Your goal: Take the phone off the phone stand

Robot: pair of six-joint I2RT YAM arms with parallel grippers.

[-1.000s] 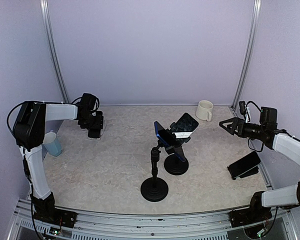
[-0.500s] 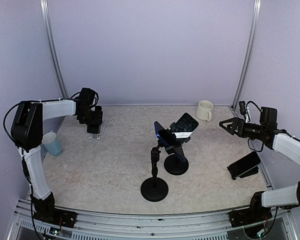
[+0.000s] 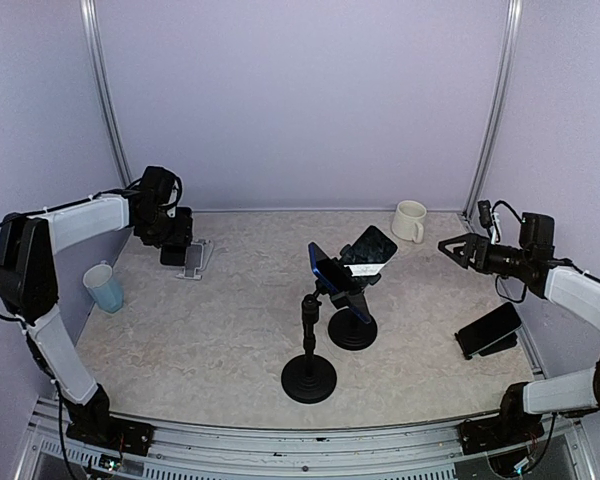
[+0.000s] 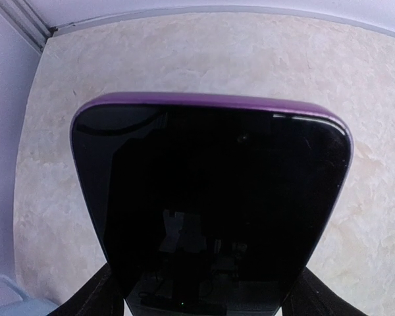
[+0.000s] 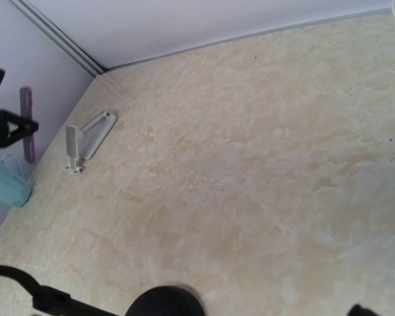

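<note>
While the stand (image 3: 194,258) sat bare on the tabletop (image 3: 240,330), the left gripper (image 3: 170,238) clasped the purple phone (image 4: 210,204) just beside it, so removal looked done, perhaps only set-down remaining, and the right gripper (image 3: 458,250) hung wide open, holding nothing.

Purple-rimmed phone (image 4: 210,197) with a black screen; pale grey stand (image 5: 92,135); beige marbled surface (image 3: 230,330); light blue cup (image 3: 104,288).

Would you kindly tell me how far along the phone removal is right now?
Done: the purple phone is off the white stand, which sits empty. In hand: the left end effector grips the phone beside the stand. Left: probably setting it down somewhere. The right end effector hangs open, unused.
</note>
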